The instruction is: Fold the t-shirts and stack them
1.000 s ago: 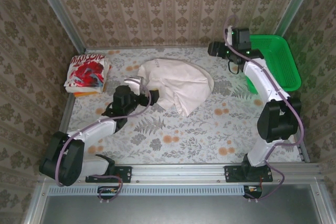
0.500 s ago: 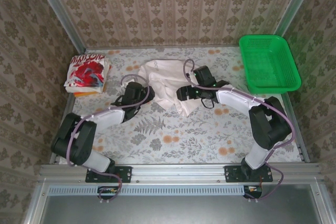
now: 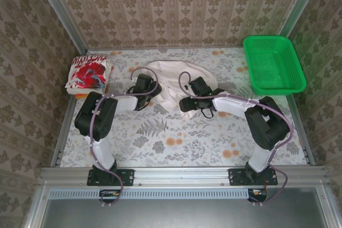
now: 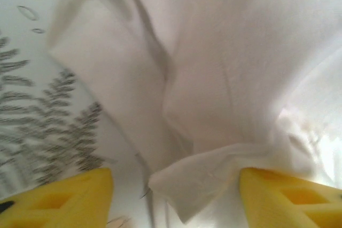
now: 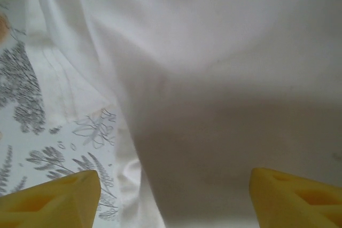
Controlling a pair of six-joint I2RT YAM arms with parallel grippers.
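Plain shirt [image 3: 166, 73] flanked by left gripper [image 4: 176, 196] and right gripper [image 5: 175, 198], both spread wide.
The shirt lies crumpled, its long axis roughly left to right. The left gripper is at its left edge, a folded hem between the open fingers. The right gripper is at its near-right edge, cloth just ahead, nothing gripped. The printed shirt [image 3: 88, 74] lies folded well to its left.

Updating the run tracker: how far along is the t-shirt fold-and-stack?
Done: the red-print t-shirt lies folded at far left. In hand: left claw and right claw are open at the edges of the crumpled off-white t-shirt, nothing gripped. Left: fold it and stack it on the red-print one.
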